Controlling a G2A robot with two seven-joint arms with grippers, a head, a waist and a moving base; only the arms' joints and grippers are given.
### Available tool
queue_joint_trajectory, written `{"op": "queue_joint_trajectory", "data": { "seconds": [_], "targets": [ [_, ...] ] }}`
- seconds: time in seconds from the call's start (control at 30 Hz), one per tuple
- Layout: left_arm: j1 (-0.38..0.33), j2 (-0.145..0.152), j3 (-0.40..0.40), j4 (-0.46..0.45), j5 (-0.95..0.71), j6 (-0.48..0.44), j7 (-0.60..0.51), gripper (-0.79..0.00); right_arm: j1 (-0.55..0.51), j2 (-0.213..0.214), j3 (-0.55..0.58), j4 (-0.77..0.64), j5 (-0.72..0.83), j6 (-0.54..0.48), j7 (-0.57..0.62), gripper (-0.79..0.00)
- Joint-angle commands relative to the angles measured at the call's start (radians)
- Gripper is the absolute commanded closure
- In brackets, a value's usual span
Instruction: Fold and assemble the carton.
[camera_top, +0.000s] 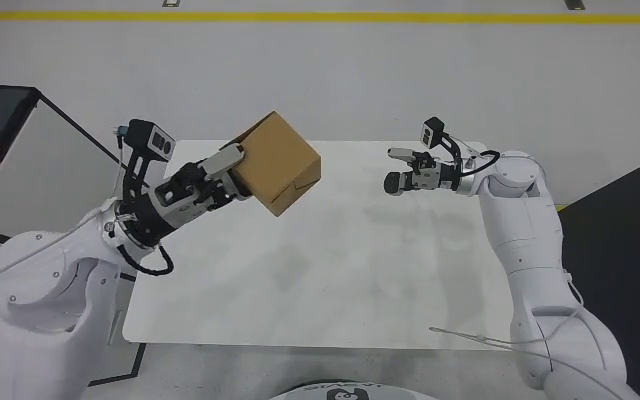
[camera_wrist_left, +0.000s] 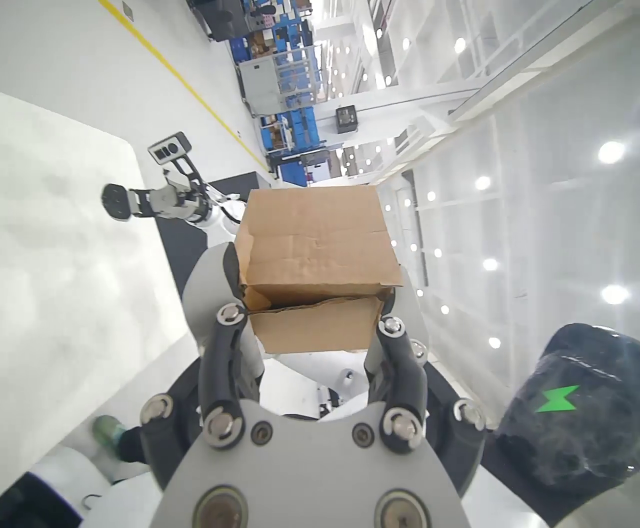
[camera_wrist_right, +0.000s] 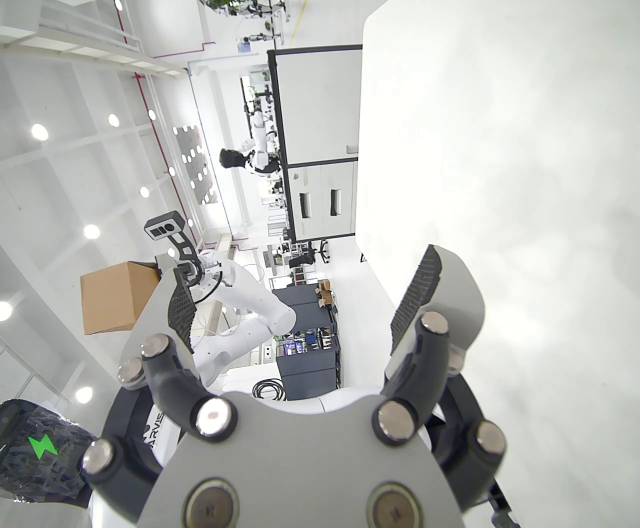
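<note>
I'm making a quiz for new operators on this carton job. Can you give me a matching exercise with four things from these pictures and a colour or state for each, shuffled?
Things:
1. carton
2. left gripper
3. right gripper
4. table

Colours or states:
a. open, holding nothing
b. white
c. brown, held up in the air
d. shut on the carton

Pairs: 1-c, 2-d, 3-a, 4-b
</note>
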Motion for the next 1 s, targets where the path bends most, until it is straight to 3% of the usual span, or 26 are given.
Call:
{"op": "queue_joint_trajectory", "data": {
  "seconds": [0.0,0.2,0.7,0.97],
  "targets": [
    [-0.005,0.001,0.003,0.003,0.029,-0.013,0.002,0.0,0.0,0.0,0.0,0.0,0.0,0.0,0.0,-0.785],
    [-0.005,0.001,0.003,0.003,0.029,-0.013,0.002,0.0,0.0,0.0,0.0,0.0,0.0,0.0,0.0,-0.785],
    [-0.013,0.024,0.018,-0.029,0.599,-0.342,-0.067,0.0,0.0,0.0,0.0,0.0,0.0,0.0,0.0,-0.785],
    [-0.01,0.024,0.023,-0.024,0.601,-0.348,-0.066,0.0,0.0,0.0,0.0,0.0,0.0,0.0,0.0,-0.785]
  ]
}}
